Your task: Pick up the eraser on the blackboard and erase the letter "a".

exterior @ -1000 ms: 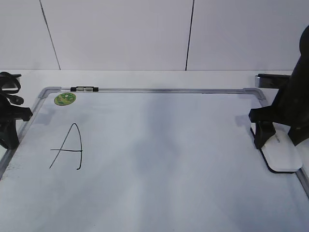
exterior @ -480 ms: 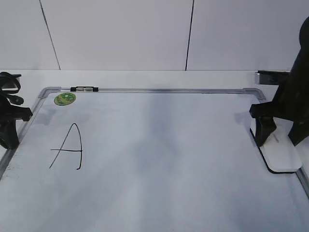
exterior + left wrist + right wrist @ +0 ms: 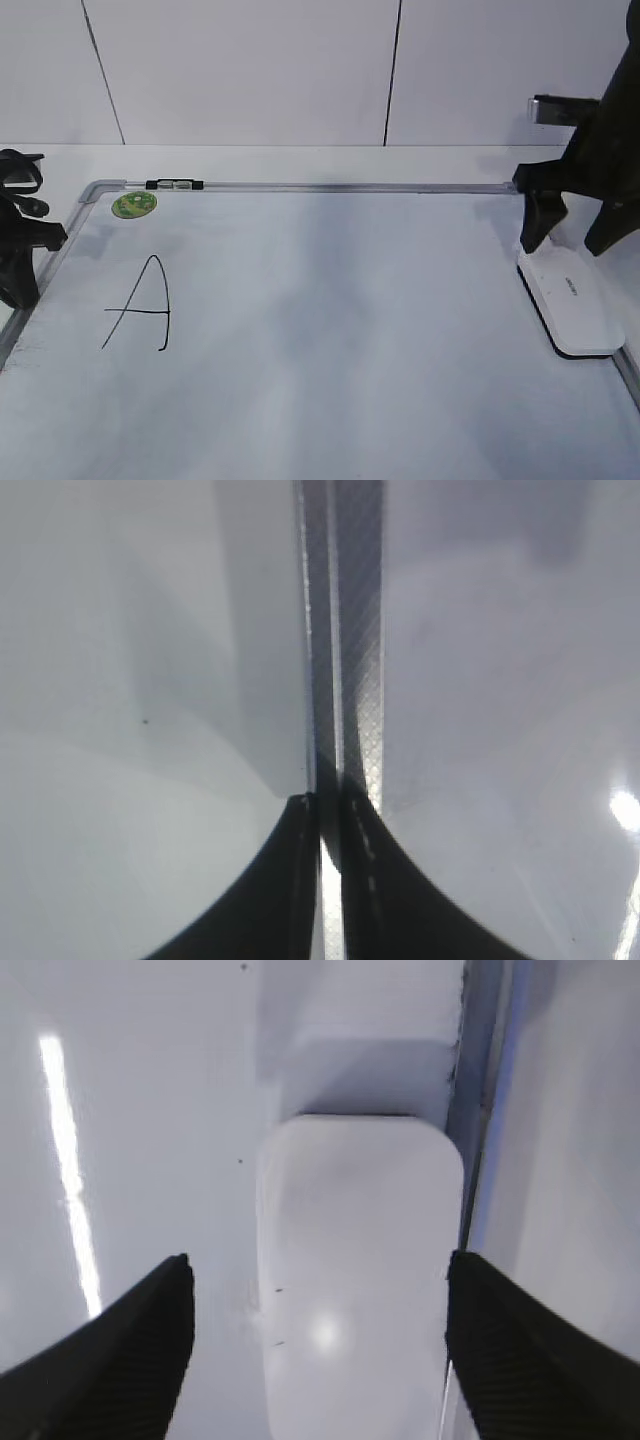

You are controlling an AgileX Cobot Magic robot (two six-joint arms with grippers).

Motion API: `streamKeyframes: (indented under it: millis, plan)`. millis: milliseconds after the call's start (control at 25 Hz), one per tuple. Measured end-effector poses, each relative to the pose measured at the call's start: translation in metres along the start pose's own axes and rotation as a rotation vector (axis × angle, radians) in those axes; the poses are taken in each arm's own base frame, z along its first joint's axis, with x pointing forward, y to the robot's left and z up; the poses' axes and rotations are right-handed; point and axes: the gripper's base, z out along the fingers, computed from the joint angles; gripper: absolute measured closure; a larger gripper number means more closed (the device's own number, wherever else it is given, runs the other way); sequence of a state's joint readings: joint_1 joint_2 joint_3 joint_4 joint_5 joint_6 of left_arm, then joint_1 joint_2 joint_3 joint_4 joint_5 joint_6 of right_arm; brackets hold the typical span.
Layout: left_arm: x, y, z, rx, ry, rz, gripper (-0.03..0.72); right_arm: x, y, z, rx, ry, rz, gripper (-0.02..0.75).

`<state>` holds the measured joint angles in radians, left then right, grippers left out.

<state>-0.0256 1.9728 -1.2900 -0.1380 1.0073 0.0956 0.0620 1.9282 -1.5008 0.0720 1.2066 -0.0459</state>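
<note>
Eraser: the white eraser (image 3: pixel 572 302) lies flat on the blackboard (image 3: pixel 330 330), hard against the right-hand frame, its dark felt edge just showing along the bottom — nothing is holding it.
Right gripper: the right gripper (image 3: pixel 575 222) hangs above the eraser's far end with its fingers spread wide; in the right wrist view the two black fingertips (image 3: pixel 130 1345) stand either side of the white block (image 3: pixel 358 1270), clear of it, so it is lined up but not gripping.
Left gripper: the left gripper (image 3: pixel 18 255) sits at the board's left edge, over the frame; in the left wrist view its fingers are pressed together with only a sliver of light between them, above the grey frame rail (image 3: pixel 345 630).
Writing on the board: the only mark I can make out is a large angular capital "A" (image 3: pixel 140 305) at the left, below the round green sticker (image 3: pixel 134 204); I can't find a small lowercase letter "a" anywhere on the visible surface.
Done so far: the right arm is positioned over the eraser — that's about it.
Left to do: the pick-up itself, by my reading, then the carry across the board and the wiping; the written mark is untouched.
Marker: a small black-and-clear marker (image 3: pixel 175 184) rests on the top frame rail near the sticker.
</note>
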Motion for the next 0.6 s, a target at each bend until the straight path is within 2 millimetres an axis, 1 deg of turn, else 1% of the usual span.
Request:
streamKeyframes:
  millis: [120,240,400,480,600]
  plan:
    - [0.0,0.0,0.0,0.0,0.0,0.0,0.659,-0.004,0.003,-0.006,-0.034,-0.024,0.02,0.143]
    - [0.0,0.0,0.0,0.0,0.002,0.0,0.659,-0.002,0.01,-0.011,-0.101,-0.033,0.049,0.144]
    - [0.0,0.0,0.0,0.0,0.002,0.0,0.641,0.003,0.013,-0.029,-0.123,-0.079,0.051,0.144]
    - [0.001,0.0,0.0,0.001,0.007,0.0,0.596,0.007,0.014,-0.041,-0.12,-0.108,0.046,0.144]
    - [0.001,0.0,0.0,0.005,0.018,-0.003,0.484,0.014,0.015,-0.059,-0.12,-0.152,0.039,0.144]
